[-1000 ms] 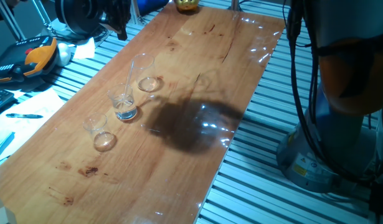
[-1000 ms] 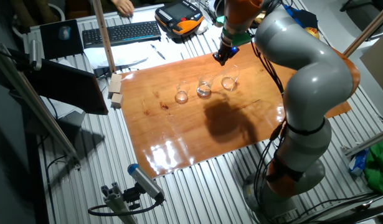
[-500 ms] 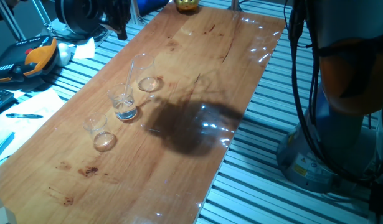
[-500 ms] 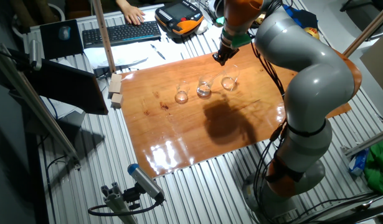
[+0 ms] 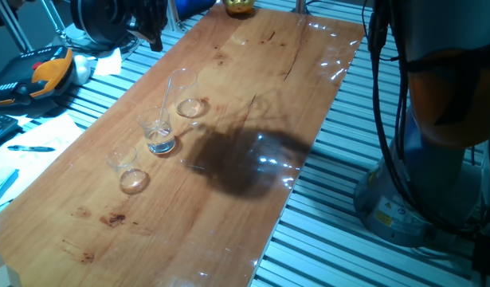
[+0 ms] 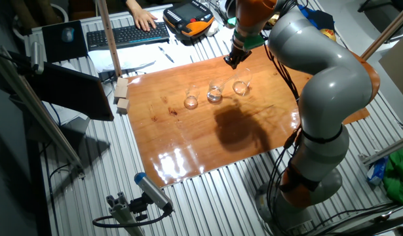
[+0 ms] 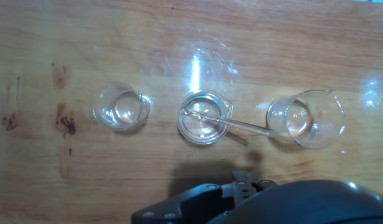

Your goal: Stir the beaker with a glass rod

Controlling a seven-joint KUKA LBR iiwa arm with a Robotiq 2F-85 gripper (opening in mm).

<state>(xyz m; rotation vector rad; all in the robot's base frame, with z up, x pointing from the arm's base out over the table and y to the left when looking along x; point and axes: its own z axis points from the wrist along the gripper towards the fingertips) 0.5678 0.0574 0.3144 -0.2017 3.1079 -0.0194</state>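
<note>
Change: nothing on the table has shifted and the arm holds its pose; only a person's hand (image 6: pixel 143 18) at the keyboard (image 6: pixel 126 34) has slid along it.
Gripper (image 6: pixel 231 61): hanging above the table's far edge, holding nothing (I cannot tell whether the fingers are parted; the hand view shows only dark housing).
Glass rod (image 7: pixel 241 125): lower end inside the beaker, upper end leaning out over the rim toward the taller beaker (image 7: pixel 306 118).
Beaker (image 7: pixel 203 117): middle of 3 in a row, upright on the wooden table (image 7: pixel 66 37).
Key relation: in the hand view the row lies straight ahead of the hand, and the rod's long axis runs along the row. I judge the fingers must close across that axis near the free upper end.
Smaller beaker (image 7: pixel 119 107): on the beaker's other side, apart from it and from the rod.
</note>
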